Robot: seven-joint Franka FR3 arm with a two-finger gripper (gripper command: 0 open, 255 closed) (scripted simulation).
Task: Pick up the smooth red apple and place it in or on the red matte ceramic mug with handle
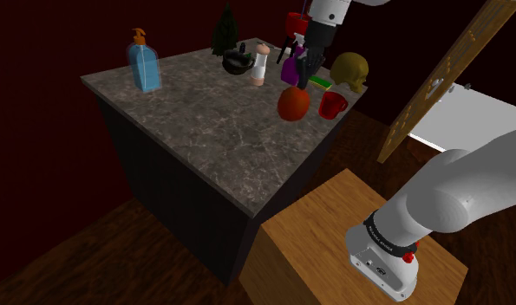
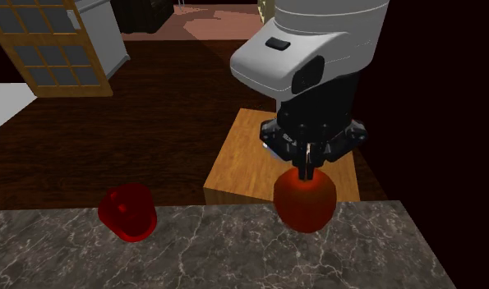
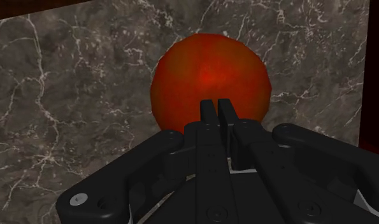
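Pointing straight down, claw [image 2: 306,167] pinching apple [image 2: 305,203] stem.

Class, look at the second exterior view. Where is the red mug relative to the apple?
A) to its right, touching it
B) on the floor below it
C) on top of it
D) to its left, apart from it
D: the mug sits on the table to the left of the apple, with bare tabletop between them.
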